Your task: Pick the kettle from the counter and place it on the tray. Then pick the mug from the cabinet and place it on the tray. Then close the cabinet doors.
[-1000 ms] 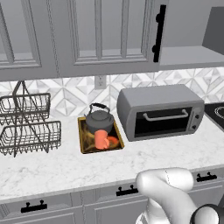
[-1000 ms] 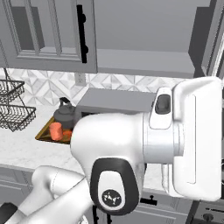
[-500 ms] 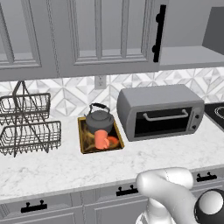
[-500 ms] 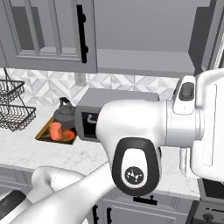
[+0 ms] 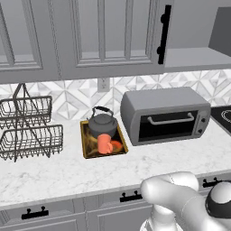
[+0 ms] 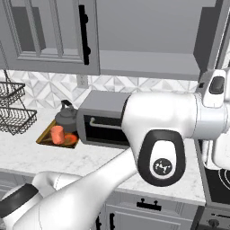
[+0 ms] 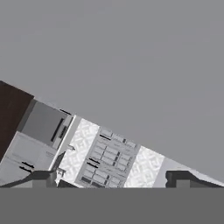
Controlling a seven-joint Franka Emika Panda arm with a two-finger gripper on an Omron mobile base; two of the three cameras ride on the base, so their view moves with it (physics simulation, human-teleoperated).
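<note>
The dark grey kettle (image 5: 102, 124) (image 6: 67, 118) stands on the back of the golden-rimmed tray (image 5: 87, 151) (image 6: 43, 137) on the white counter (image 5: 58, 173). The orange-red mug (image 5: 105, 144) (image 6: 57, 134) sits on the tray in front of it. The upper cabinet (image 5: 194, 57) (image 6: 148, 63) to the right stands open, its grey shelf bare; one door (image 5: 113, 36) carries a black bar handle (image 5: 163, 34) (image 6: 84, 33), the other door (image 6: 207, 38) swings out at the right. My gripper (image 7: 113, 179) is open, empty, facing a flat grey surface.
A grey toaster oven (image 5: 164, 116) (image 6: 96, 121) sits right of the tray. Two-tier wire baskets (image 5: 27, 133) (image 6: 13, 112) stand at the left. A black stovetop (image 5: 223, 118) lies at the far right. My white arm (image 6: 157, 134) blocks much of the right base view.
My arm has swung to the right across the right base view and barely moved at the lower right of the left base view. Kettle, mug and tray have not moved. The gripper stays open.
</note>
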